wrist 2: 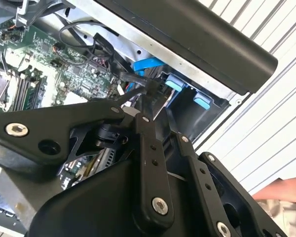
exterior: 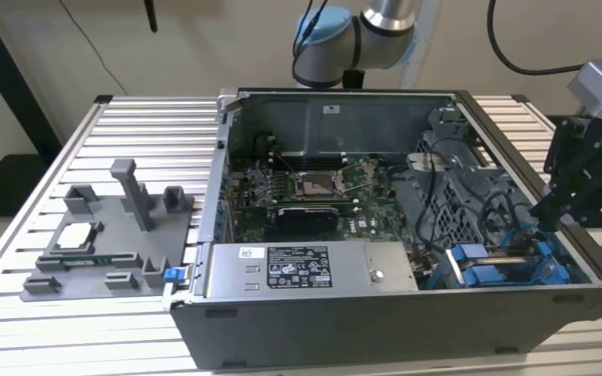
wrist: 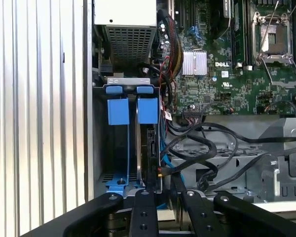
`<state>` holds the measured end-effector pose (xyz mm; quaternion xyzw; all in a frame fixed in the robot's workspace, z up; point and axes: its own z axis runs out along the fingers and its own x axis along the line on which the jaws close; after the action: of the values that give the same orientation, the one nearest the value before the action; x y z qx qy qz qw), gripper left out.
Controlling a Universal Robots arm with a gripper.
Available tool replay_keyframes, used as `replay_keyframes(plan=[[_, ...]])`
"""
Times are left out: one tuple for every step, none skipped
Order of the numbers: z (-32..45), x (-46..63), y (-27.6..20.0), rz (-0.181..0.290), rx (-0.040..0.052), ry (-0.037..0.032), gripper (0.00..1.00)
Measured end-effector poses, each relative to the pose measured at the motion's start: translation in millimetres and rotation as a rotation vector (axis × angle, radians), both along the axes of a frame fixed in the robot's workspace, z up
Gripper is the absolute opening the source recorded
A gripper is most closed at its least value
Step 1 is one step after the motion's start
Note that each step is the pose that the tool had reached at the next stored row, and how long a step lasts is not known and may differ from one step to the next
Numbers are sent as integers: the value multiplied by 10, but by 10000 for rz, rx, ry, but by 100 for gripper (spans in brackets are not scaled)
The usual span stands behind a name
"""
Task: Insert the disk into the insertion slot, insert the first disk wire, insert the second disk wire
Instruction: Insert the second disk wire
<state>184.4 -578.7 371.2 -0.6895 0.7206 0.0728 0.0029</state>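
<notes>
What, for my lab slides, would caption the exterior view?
Gripper at the blue-tabbed insertion slot of an open computer case on a slatted table.

Printed white label (exterior: 298, 268) on power-supply box (exterior: 385, 271) — text illegible, white lettering (wrist: 222, 64) on motherboard (wrist: 222, 91)

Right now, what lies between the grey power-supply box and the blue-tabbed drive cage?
Red and black wires lie in the gap between the power-supply box and the drive cage, in the exterior view.
</notes>
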Motion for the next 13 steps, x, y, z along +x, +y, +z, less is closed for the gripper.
replay_keyframes(plan=[[0, 5, 2, 0, -14, 0, 100], [0, 10, 5, 0, -27, 0, 100], [1, 16, 7, 0, -42, 0, 100], [1, 21, 8, 0, -51, 0, 100], [2, 27, 10, 0, -56, 1, 100], [2, 33, 11, 0, -60, 2, 100], [2, 39, 11, 0, -62, 2, 100], [2, 45, 11, 0, -64, 4, 100], [3, 51, 11, 0, -65, 5, 100], [3, 56, 12, 0, -64, 7, 100], [4, 63, 12, 0, -64, 8, 100], [3, 70, 12, -1, -62, 10, 100], [2, 80, 12, 0, -61, 11, 100]])
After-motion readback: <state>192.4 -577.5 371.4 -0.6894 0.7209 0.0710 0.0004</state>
